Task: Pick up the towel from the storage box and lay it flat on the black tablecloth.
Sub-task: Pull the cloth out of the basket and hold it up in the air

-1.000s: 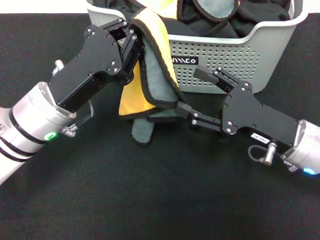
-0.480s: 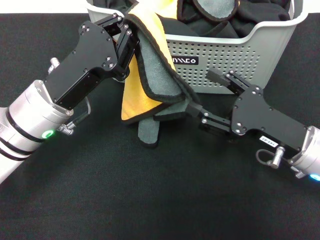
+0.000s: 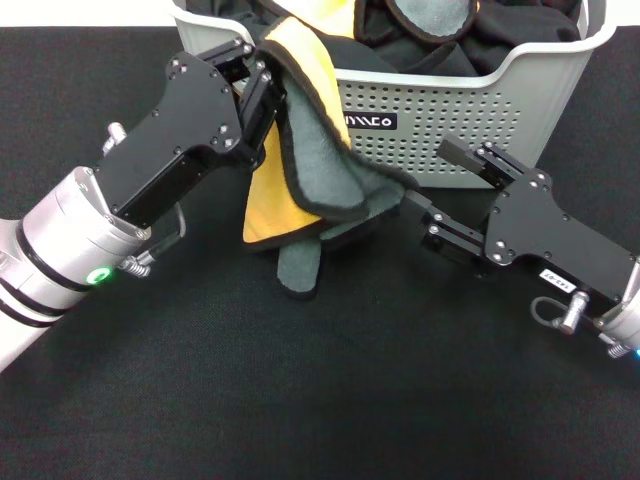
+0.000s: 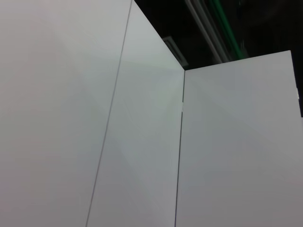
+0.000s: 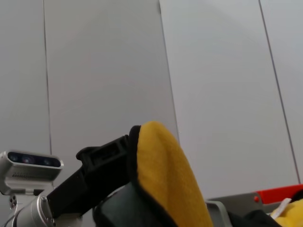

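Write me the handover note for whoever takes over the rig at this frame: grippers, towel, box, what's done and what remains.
Left gripper: shut on the yellow-orange and grey-green towel with black stitched edge, holding it up at the front rim of the light grey perforated plastic storage box.
Right gripper: low in front of the box, reaching at the towel's hanging edge; it is open and not gripping yet.
Towel: folded, draped from the left gripper, its lower end touching the matte black tablecloth.
Done: towel lifted out of the box.
Left: spread it open and lay it flat on the tablecloth.
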